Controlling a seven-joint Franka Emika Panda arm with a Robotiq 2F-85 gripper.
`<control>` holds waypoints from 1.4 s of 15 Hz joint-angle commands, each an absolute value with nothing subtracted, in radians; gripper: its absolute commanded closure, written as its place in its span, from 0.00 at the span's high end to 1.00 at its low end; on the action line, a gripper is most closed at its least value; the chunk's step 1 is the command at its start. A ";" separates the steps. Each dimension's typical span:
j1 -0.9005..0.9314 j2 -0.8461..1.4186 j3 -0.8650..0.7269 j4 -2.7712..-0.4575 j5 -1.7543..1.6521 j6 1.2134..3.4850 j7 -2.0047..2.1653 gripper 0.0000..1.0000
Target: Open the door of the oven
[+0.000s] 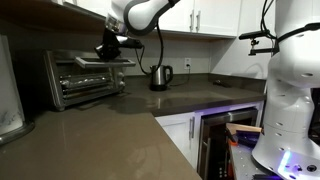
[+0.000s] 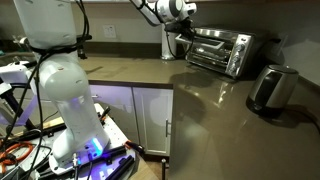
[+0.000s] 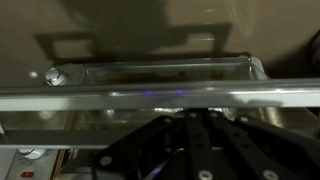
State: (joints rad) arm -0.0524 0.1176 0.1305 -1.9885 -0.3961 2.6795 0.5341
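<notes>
The silver oven [image 1: 85, 78] [image 2: 222, 50] stands on the counter in the corner in both exterior views, its glass door [image 1: 90, 86] [image 2: 207, 52] partly open, tipped out from the front. My gripper [image 1: 108, 50] [image 2: 184, 26] hangs at the door's top edge. The wrist view has the door's handle bar [image 3: 160, 95] running straight across, glass [image 3: 150, 72] beyond it. My gripper [image 3: 190, 112] comes in from below with its fingers drawn together, shut. Their tips meet the bar and are hidden by it. Whether they pinch the bar does not show.
A steel kettle [image 1: 160, 77] [image 2: 270, 88] stands on the counter beside the oven. The arm's white base [image 1: 290, 90] [image 2: 73, 149] rises at the counter's outer side. Cabinets hang above the oven. A dark under-counter appliance [image 1: 222, 140] stands below.
</notes>
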 commanded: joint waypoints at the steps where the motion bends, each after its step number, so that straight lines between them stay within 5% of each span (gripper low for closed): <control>1: 0.015 0.056 0.071 -2.035 -0.348 2.626 0.493 0.04; 21: 0.045 0.012 0.043 -2.055 -0.354 2.579 0.492 0.04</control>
State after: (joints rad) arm 0.0315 0.0481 0.0532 -2.0313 -0.3851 2.6135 0.5334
